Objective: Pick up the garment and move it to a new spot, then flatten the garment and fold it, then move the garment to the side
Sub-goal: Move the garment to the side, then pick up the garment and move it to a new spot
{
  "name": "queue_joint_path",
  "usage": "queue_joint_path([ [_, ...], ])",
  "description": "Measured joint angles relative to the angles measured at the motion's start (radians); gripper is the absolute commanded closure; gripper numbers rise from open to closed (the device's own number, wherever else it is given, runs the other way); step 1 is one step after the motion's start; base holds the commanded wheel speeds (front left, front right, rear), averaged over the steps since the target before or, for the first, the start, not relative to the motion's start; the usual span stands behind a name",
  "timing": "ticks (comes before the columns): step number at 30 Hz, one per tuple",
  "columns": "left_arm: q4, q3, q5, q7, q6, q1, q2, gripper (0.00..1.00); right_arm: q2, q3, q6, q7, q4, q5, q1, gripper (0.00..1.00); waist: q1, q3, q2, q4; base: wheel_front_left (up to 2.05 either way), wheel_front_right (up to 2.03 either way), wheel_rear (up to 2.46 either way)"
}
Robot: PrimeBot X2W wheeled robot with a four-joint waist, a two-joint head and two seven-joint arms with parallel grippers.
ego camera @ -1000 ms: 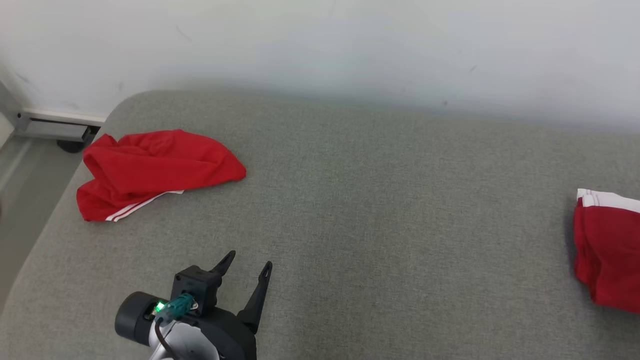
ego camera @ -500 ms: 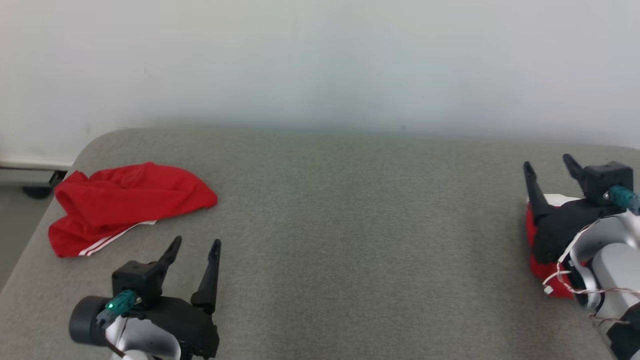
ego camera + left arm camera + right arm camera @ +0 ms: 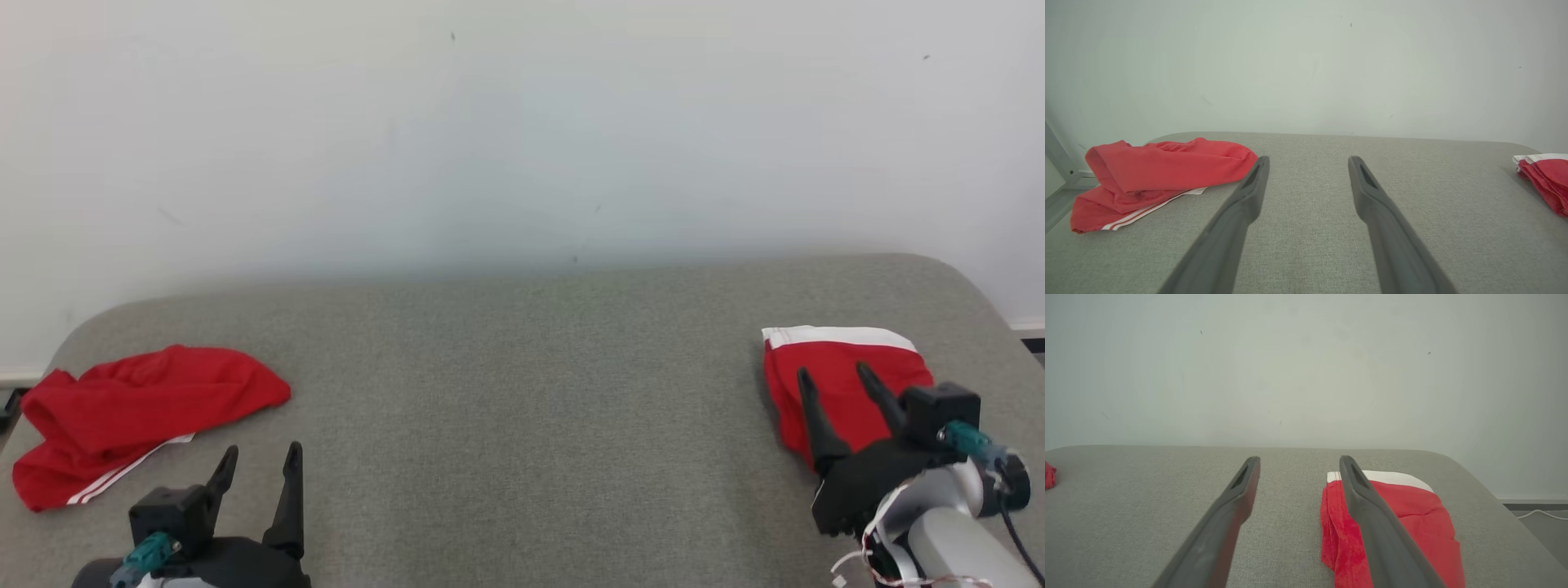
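Though crumpled, red garment (image 3: 147, 400) runs lengthwise left-right, tapering toward right.

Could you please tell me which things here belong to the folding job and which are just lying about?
Belong to the job:
- crumpled red garment, probably next to be folded
- folded red garment, apparently already done
- left gripper and right gripper, both open and empty

Just there:
- grey table
- white wall
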Motion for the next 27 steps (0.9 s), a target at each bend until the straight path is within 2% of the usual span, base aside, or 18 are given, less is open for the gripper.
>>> queue_joint_path([
  [11, 0.007, 0.003, 0.009, 0.000, 0.000, 0.070, 0.003, 0.00, 0.028, 0.031, 0.000, -0.005, -0.033, 0.008, 0.093, 0.00, 0.0001, -0.048, 0.0000, -0.046, 0.00, 0.00, 0.00],
  [20, 0.010, 0.020, 0.013, 0.019, 0.000, 0.069, 0.003, 0.00, 0.025, 0.032, 0.002, 0.003, -0.055, 0.008, 0.101, 0.00, 0.0001, -0.047, 0.0000, -0.042, 0.00, 0.00, 0.00],
  [27, 0.021, 0.014, 0.024, 0.033, 0.000, 0.064, -0.002, 0.00, 0.007, 0.027, 0.000, 0.005, -0.063, 0.007, 0.134, 0.00, 0.0001, -0.042, 0.0000, -0.012, 0.00, 0.00, 0.00],
])
